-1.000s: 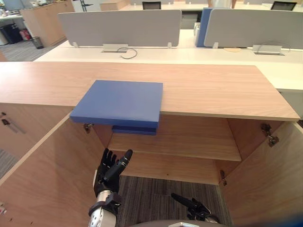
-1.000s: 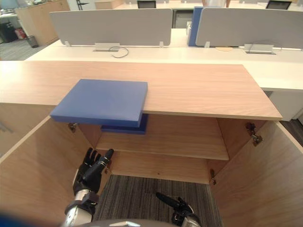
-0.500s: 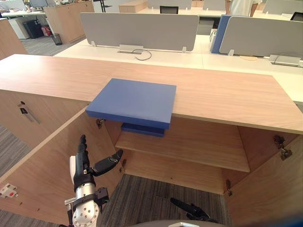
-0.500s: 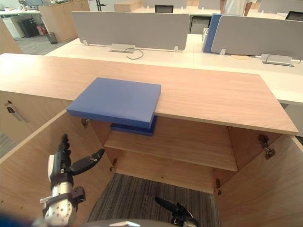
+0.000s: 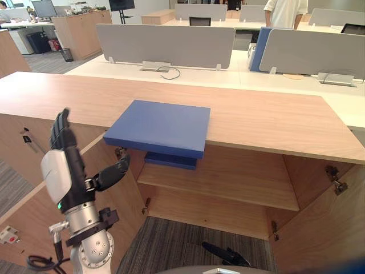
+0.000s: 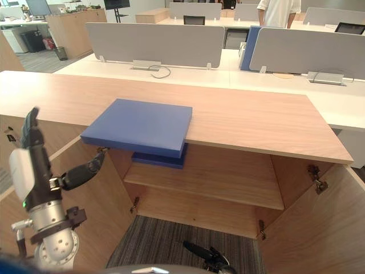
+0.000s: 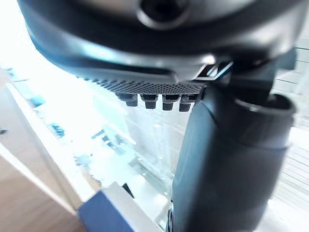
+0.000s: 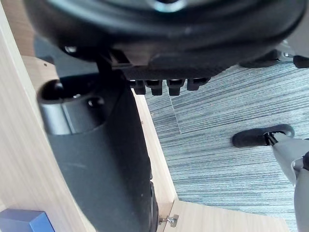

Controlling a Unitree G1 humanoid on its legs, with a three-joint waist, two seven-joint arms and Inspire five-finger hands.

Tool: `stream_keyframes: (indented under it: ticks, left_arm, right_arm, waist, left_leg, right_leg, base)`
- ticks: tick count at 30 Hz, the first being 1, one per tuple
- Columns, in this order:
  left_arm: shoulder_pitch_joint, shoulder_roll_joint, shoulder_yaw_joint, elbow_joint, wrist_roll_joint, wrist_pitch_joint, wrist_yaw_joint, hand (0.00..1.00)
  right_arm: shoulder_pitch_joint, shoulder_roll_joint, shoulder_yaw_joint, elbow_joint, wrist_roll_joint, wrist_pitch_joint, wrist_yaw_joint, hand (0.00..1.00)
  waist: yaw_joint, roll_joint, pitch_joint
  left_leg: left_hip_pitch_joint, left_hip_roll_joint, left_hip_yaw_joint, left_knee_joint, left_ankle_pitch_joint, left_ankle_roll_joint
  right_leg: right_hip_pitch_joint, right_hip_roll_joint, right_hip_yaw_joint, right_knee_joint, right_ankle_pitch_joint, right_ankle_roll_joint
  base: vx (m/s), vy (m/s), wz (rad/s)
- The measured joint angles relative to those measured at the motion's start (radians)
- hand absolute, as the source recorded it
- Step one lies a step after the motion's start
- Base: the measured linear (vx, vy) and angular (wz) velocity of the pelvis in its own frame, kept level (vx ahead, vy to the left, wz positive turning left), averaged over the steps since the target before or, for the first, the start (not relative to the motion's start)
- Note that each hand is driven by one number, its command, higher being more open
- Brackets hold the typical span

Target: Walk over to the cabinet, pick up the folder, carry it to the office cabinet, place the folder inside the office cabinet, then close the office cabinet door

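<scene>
Left hand [image 5: 64, 168] raised from low before the open cabinet [image 5: 268, 117] to the height of its top, beside the left door [image 5: 128, 197]. Fingers now held upright and straight, thumb spread out. Camera view shifted slightly.

A corner of the blue folder [image 7: 104, 215] shows past the left hand [image 7: 159, 53], beside pale wood [image 7: 29, 203].

Open air separates the left robot hand [image 5: 60, 171] from the folder [image 5: 159, 125] overhanging ahead to its right. The open door [image 5: 23, 222] stands just beyond it. Under the overhang, the shelf [image 5: 239, 177] lies free right of a second folder [image 5: 171, 161].
</scene>
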Motion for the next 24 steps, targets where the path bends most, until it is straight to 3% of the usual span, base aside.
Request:
stream_keyframes:
  ticks: [9, 15, 24]
  left_arm:
    - [-0.013, 0.192, -0.007, 0.006, 0.083, -0.075, -0.012, 1.0]
    - [-0.005, 0.253, 0.001, 0.045, 0.083, -0.117, -0.054, 1.0]
    - [-0.008, 0.373, 0.002, 0.071, 0.083, -0.134, -0.077, 1.0]
  right_arm:
    - [-0.006, -0.062, -0.001, 0.038, -0.054, -0.024, 0.0, 1.0]
    - [-0.004, -0.084, -0.001, 0.037, -0.068, -0.025, 0.001, 1.0]
    - [0.001, -0.104, 0.001, 0.037, -0.131, -0.025, 0.003, 1.0]
  waist:
    - [-0.001, 0.018, -0.001]
    - [-0.005, 0.032, 0.004]
    - [-0.003, 0.036, 0.005]
  left_leg:
    - [0.001, 0.01, 0.013, 0.003, -0.005, -0.005]
    - [0.002, 0.012, 0.03, 0.002, -0.01, -0.008]
    - [0.007, 0.012, 0.037, 0.002, -0.009, -0.008]
  right_leg:
    - [-0.012, 0.014, 0.037, 0.001, 0.003, -0.008]
    - [-0.016, 0.016, 0.062, 0.002, 0.004, -0.012]
    - [-0.021, 0.017, 0.077, 0.002, 0.005, -0.015]
  base:
    - [0.0, -0.007, -0.06]
    - [-0.05, 0.009, -0.11]
    - [-0.01, 0.005, -0.02]
